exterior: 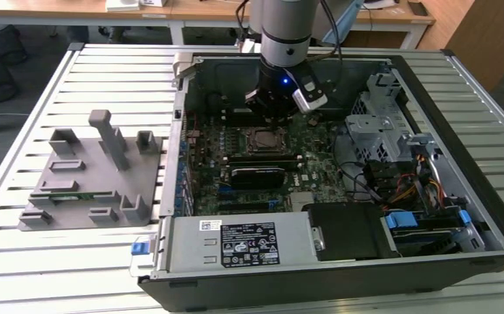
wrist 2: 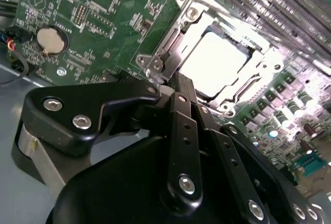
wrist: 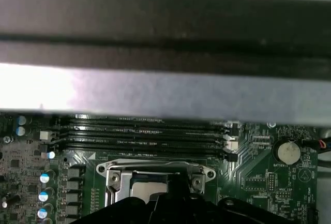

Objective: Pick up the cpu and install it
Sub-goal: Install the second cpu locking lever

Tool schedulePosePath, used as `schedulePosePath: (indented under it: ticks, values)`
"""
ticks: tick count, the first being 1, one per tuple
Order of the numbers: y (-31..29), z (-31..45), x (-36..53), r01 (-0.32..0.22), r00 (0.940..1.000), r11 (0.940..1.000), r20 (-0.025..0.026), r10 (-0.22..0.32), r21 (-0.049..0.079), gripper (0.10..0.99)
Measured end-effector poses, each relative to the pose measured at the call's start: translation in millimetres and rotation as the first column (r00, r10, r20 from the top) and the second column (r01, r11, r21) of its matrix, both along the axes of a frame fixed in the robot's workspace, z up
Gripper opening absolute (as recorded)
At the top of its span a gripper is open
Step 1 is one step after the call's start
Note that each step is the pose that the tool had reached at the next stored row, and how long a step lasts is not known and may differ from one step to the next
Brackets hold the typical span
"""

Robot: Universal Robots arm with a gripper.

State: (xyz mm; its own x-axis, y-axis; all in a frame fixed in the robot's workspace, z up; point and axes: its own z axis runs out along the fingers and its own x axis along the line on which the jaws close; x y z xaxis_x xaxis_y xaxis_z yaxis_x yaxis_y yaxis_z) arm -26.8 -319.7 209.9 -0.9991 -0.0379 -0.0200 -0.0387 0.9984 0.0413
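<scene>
On the exterior view's left, a grey moulded holder [exterior: 90, 180] sits on the slatted white table [exterior: 25, 261], with a thin green memory stick [exterior: 79, 194] lying in one of its slots. To its right stands an open computer case [exterior: 339, 275] on the same table, its green motherboard [exterior: 234, 147] facing up. Near the front wall of the case lies a silver power supply [exterior: 234, 243] with a label, and beside it a black box [exterior: 348, 230]. Further right, coloured cables [exterior: 408, 186] and a metal drive cage [exterior: 382, 124] fill the case's far side.

The arm [exterior: 284, 26] comes down from above into the rear middle of the case, and its pincer [exterior: 274, 116] hangs just over the board, right behind the socket frame [exterior: 265, 139].

In the second wrist view, the cpu [wrist 2: 214, 61] lies flat inside the metal socket frame [wrist 2: 170, 53], its pale top bright under the light, with nothing gripping it. The black pincer [wrist 2: 178, 87] sits just beside the frame's edge, its fingers [wrist 2: 181, 115] drawn together with no gap showing and nothing between them. A round coin battery [wrist 2: 49, 39] sits on the board, well apart from the socket.

In the first wrist view, long black memory slots [wrist: 139, 136] run beside the socket frame [wrist: 155, 175], and a row of small capacitors [wrist: 44, 193] lines the board's edge.
</scene>
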Motion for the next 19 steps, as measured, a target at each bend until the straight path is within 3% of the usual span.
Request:
schedulePosePath:
  ticks: [4, 12, 16, 19]
  values:
    - [-1.8, 3.4, 0.0, 0.000, 1.0000, 1.0000, -0.0001, 0.000, 0.000, 0.106]
    - [-1.8, 35.6, 0.0, 0.000, 1.0000, 1.0000, 0.0000, 0.000, 0.000, 0.106]
    - [-3.6, 37.5, 0.6, 0.000, 1.0000, 1.0000, -0.0028, 0.000, 0.000, 0.106]
    - [-9.7, 37.5, 0.6, 0.001, 1.0000, 1.0000, -0.0065, -0.001, 0.000, 0.106]
